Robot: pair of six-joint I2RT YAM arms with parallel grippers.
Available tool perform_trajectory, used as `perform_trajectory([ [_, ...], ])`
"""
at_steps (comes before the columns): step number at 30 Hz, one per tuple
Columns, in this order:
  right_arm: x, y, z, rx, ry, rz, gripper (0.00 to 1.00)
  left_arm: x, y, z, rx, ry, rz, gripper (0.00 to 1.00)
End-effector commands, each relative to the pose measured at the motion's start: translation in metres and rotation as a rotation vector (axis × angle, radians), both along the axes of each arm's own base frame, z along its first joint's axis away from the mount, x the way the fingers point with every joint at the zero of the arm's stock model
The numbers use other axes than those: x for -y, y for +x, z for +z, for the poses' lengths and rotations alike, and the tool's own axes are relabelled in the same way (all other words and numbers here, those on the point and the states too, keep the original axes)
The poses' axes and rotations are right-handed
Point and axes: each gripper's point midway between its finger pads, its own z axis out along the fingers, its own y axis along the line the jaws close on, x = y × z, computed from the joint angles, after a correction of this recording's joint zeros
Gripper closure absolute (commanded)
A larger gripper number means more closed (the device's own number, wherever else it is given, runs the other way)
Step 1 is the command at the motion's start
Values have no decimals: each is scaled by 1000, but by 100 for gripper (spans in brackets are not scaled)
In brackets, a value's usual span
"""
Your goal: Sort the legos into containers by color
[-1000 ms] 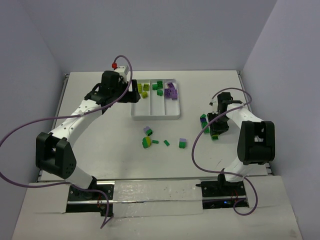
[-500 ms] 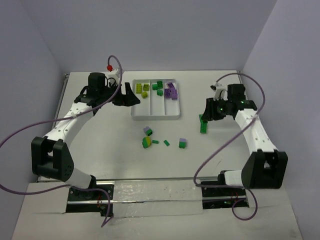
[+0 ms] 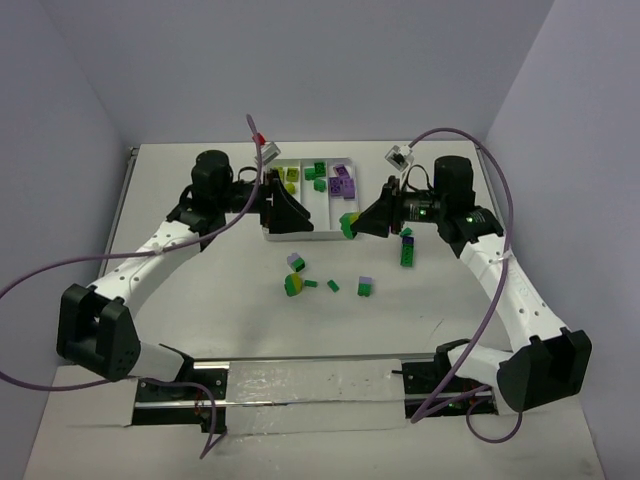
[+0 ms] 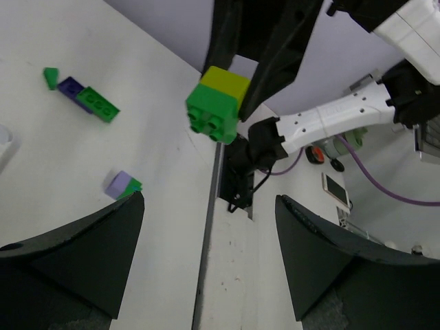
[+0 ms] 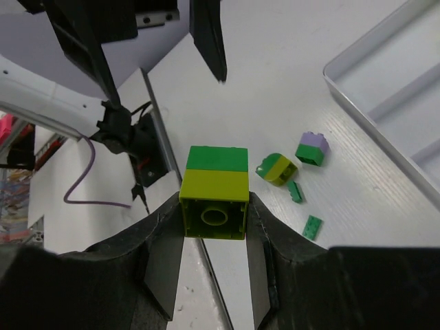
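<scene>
Nearest the bases, loose legos (image 3: 293,284) lay scattered on the table (image 3: 200,300), well short of the tray: green pieces, some capped lilac or yellow-green, none sorted yet.

Right gripper (image 5: 214,216) was clamped on a two-colour brick (image 5: 216,165), carried clear of the table just off the tray's near right corner. Its fingers pinched the yellow-green half and the green half stuck out free. That looked deliberate: a stacked brick cannot go to one colour, so the free half was offered for pulling off.

Left gripper (image 4: 208,199) stood spread wide and empty, pointed at that brick but not touching it. Probably lined up to take the green half.

A green-and-purple stack (image 3: 407,248) lay on the table beside the right arm.

Farther back, the tray (image 3: 320,237) held yellow-green in its left compartment, green in the middle, purple on the right.

Against a second earlier: the right gripper had been low at the table by the green pieces on the right. It had since lifted and swung inward. The left had come off the tray's far left corner to face it. The loose group had not shifted.
</scene>
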Motion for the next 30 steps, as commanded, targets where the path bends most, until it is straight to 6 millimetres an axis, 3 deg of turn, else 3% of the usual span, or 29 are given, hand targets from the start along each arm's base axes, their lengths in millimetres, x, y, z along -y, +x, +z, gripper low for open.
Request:
perform_trajectory([
  [1, -17, -15, 31, 42, 95, 120, 100, 18, -23, 12, 60, -39, -108, 14],
  [11, -32, -28, 30, 24, 89, 209, 100, 39, -22, 12, 48, -28, -129, 15],
  [18, -37, -30, 28, 29, 76, 226, 100, 44, -33, 14, 27, -57, -180, 19],
  [23, -40, -31, 29, 29, 78, 244, 100, 46, -41, 13, 11, -77, -219, 28],
  [30, -42, -30, 28, 21, 77, 252, 100, 46, -45, 12, 4, -83, -238, 51],
])
